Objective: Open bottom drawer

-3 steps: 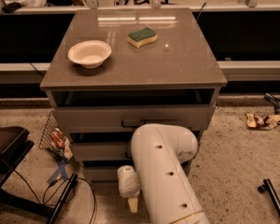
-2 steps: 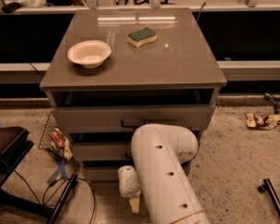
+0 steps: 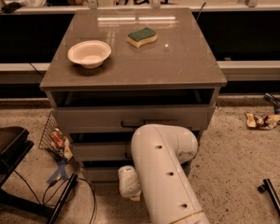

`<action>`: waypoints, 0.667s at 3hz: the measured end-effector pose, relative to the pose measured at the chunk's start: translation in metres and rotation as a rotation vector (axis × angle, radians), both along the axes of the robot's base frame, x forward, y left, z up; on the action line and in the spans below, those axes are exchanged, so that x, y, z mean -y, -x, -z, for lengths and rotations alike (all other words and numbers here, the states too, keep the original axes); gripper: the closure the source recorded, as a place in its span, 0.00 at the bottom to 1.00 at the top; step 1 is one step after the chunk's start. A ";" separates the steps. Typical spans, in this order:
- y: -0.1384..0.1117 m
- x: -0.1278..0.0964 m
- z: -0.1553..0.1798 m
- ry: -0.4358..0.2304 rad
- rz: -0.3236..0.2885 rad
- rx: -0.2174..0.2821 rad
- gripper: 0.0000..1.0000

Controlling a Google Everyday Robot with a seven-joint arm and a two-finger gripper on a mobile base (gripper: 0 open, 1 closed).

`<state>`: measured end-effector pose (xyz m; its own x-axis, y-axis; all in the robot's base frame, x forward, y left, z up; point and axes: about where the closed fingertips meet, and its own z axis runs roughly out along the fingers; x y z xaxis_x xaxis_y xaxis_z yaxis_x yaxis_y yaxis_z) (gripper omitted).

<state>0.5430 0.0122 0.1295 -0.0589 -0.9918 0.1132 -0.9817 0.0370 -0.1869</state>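
The bottom drawer (image 3: 100, 174), lowest of three grey fronts under the surface (image 3: 177, 64), looks barely out, if at all, so most of the pull seems still to do. Its handle is hidden. Just to its right, the hand (image 3: 132, 192) sits low at the drawer front; I cannot tell its grip.

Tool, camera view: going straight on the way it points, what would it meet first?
The tool hangs low, close before the cabinet. It looks aimed at the bottom drawer, so probably that front first. The arm hides the gap, so depth is unclear.
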 end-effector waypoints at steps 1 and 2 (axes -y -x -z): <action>0.001 0.001 0.001 0.001 0.000 -0.002 0.80; 0.001 0.001 -0.001 0.001 0.000 -0.002 1.00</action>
<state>0.5418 0.0112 0.1306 -0.0589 -0.9917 0.1147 -0.9821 0.0370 -0.1848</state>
